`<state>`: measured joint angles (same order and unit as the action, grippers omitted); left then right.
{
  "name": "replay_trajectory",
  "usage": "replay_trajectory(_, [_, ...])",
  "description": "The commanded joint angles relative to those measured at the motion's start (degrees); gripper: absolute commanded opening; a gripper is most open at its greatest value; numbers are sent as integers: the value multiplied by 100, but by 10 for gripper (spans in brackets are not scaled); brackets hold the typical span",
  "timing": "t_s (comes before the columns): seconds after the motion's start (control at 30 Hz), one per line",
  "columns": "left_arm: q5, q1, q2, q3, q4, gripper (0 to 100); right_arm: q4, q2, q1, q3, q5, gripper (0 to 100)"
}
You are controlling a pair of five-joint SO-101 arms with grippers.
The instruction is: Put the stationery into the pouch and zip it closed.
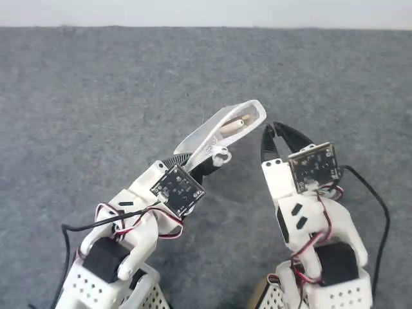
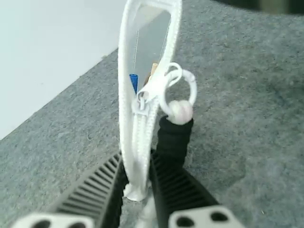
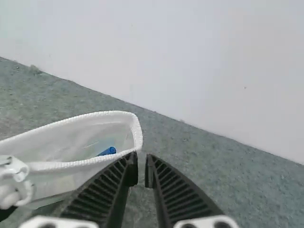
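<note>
The left gripper (image 1: 196,162) was clamped on the zipped end of the pouch (image 1: 222,132), holding it off the grey table (image 1: 96,96) with its mouth pointing away from the arm. In the left wrist view the jaws pinched the closed zipper seam just below the slider (image 2: 142,97) and its ring pull (image 2: 183,90).

The pouch was thin, soft fabric and probably light. It would sag and fold unless gripped at the stiffer zipper tape. A blue item (image 2: 134,81) and a wooden piece (image 1: 233,125) lay inside the unzipped part.

The slider was small and likely to slip. The ring pull offered the better hold.

The right gripper (image 1: 273,135) sat just beside the pouch's open end, its jaws drawn to a thin slit with nothing between them.
</note>
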<state>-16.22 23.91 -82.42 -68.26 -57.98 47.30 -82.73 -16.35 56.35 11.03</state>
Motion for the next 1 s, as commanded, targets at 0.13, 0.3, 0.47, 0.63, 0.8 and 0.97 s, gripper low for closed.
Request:
replay_trajectory(0.13, [88,-105,-26,-22,18,9,1200,4,-927,-800,-9,134])
replay_trajectory(0.3, [88,-105,-26,-22,9,9,1596,13,-1842,-800,0,135])
replay_trajectory(0.47, [88,-105,-26,-22,9,9,1798,75,-2466,-756,0,138])
replay_trajectory(0.63, [88,-105,-26,-22,9,9,1244,75,-2615,-255,0,138])
replay_trajectory(0.8, [97,-105,-26,-22,0,9,532,75,-2607,281,0,136])
replay_trajectory(0.97, [97,-105,-26,-31,0,9,233,75,-2299,431,0,135])
